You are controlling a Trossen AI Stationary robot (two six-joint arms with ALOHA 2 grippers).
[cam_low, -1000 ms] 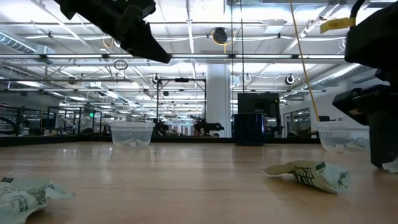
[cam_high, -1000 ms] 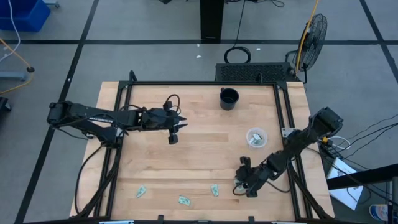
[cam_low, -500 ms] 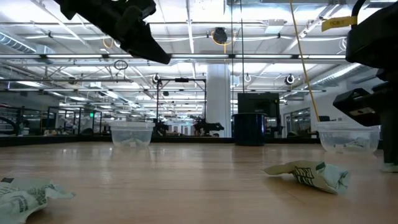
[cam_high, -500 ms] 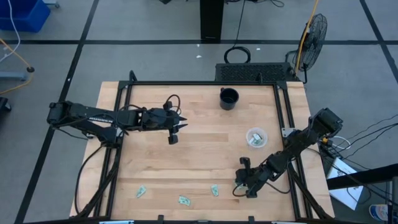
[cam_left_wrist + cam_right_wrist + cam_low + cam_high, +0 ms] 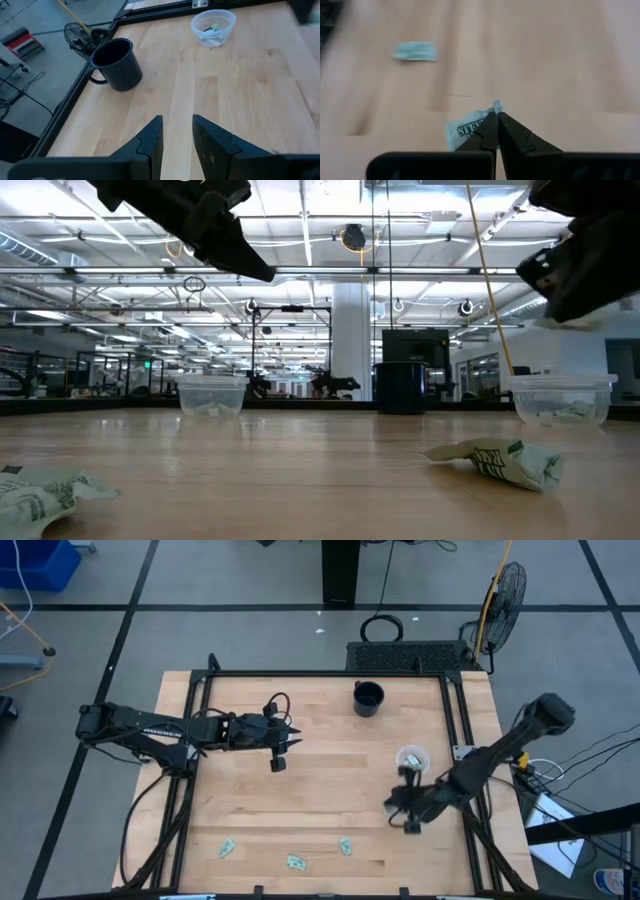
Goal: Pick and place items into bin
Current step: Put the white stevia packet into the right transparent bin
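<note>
— Items: where are they sitting right now?
— Three wrapped pieces [image 5: 227,848] are lying along the counter's [image 5: 330,780] near edge. Another green-teal packet [image 5: 468,133] is hanging pinched between the right gripper's [image 5: 496,131] fingers, which are lifting clear of the wood just beside the clear bin [image 5: 411,760].
— And the left gripper [image 5: 176,131]?
— It's hovering mid-counter, fingers slightly spread on nothing, facing the dark mug [image 5: 116,64].
</note>
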